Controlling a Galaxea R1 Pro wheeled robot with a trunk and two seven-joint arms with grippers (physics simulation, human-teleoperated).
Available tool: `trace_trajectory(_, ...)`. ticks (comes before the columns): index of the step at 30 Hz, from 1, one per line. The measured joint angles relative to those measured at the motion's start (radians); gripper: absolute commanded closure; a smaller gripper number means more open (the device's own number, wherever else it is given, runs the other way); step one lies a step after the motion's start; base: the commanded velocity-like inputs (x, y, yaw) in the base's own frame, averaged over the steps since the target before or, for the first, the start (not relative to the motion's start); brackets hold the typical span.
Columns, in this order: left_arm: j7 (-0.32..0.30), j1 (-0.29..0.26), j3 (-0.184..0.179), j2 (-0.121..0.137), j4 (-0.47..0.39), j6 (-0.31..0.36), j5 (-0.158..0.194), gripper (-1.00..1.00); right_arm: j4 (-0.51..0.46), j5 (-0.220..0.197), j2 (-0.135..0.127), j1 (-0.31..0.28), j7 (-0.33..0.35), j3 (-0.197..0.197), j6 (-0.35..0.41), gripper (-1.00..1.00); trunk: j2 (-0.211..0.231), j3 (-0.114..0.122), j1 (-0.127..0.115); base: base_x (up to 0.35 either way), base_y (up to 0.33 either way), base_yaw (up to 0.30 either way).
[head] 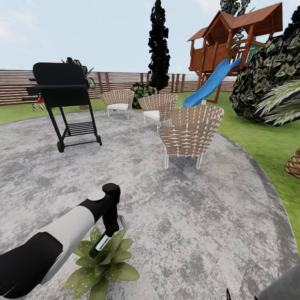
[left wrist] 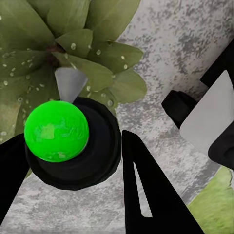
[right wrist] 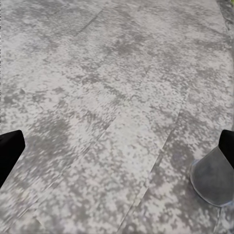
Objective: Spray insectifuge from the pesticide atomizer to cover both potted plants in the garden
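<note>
One potted plant (head: 102, 262), lower left of the head view, on the grey patio (head: 187, 225). Left gripper (head: 109, 233) directly above it, clamped on the pesticide atomizer (head: 100, 245), bottle angled down toward the leaves. Right gripper (right wrist: 117, 146): fingertips spread wide over bare paving.

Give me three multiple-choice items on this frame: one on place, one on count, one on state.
1. Where is the slim dark green spray bottle pointed?
A. At the black wheeled barbecue grill
B. Down over the low broad-leaved potted plant
C. At the blue slide

2. How many woven wicker chairs stand on the mottled grey patio?
A. One
B. Three
C. Five

3. What is the left tool doing?
A. Gripping the bottle
B. Hanging open, holding nothing
C. Resting on the grill

Answers: B, the bottle hangs above the droplet-speckled leaves; B, three chairs stand on the patio; A, its fingers flank the bottle.
</note>
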Motion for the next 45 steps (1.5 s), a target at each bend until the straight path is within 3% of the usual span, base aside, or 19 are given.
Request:
trace_trajectory(4, 0.000, 0.006, -0.002, 0.000, 0.000, -0.003, -0.003, 1.00, 0.000, 0.002, 0.000, 0.000, 0.000, 0.000, 0.000, -1.00, 0.000, 0.000, 0.000, 0.000, 0.000, 0.000)
trace_trajectory(8, 0.000, 0.051, -0.004, 0.001, 0.000, -0.004, -0.008, 1.00, 0.000, 0.003, 0.001, 0.000, 0.000, 0.000, 0.000, -1.00, 0.000, 0.000, 0.000, 0.000, 0.000, 0.000)
trace_trajectory(13, 0.000, 0.069, -0.005, 0.000, 0.000, -0.003, -0.006, 1.00, 0.000, 0.002, 0.001, 0.000, 0.000, 0.000, 0.000, -1.00, 0.000, 0.000, 0.000, 0.000, 0.000, 0.000)
trace_trajectory(16, 0.000, 0.110, -0.005, -0.011, 0.000, -0.004, -0.007, 1.00, 0.000, 0.002, 0.001, 0.000, 0.000, 0.000, 0.000, -1.00, 0.000, 0.000, 0.000, 0.000, 0.000, 0.000)
trace_trajectory(21, 0.000, 0.123, -0.004, -0.011, -0.006, -0.002, -0.009, 1.00, 0.000, 0.001, 0.001, 0.000, 0.000, 0.000, 0.000, -1.00, 0.000, 0.000, 0.000, 0.000, 0.000, 0.000)
trace_trajectory(30, 0.000, 0.123, 0.003, 0.052, 0.000, -0.001, -0.011, 1.00, 0.000, 0.002, 0.001, 0.000, 0.000, 0.000, 0.000, -1.00, 0.000, 0.000, 0.000, 0.000, 0.000, 0.000)
trace_trajectory(33, 0.000, 0.126, 0.002, 0.057, 0.001, -0.001, -0.009, 1.00, 0.000, 0.002, 0.001, 0.000, 0.000, 0.000, 0.000, -1.00, 0.000, 0.000, 0.000, 0.000, 0.000, 0.000)
trace_trajectory(45, 0.000, 0.165, 0.001, 0.014, 0.000, 0.003, 0.006, 1.00, 0.000, 0.003, 0.001, 0.000, 0.000, 0.000, 0.001, -1.00, 0.000, 0.000, 0.000, 0.000, 0.000, 0.000)
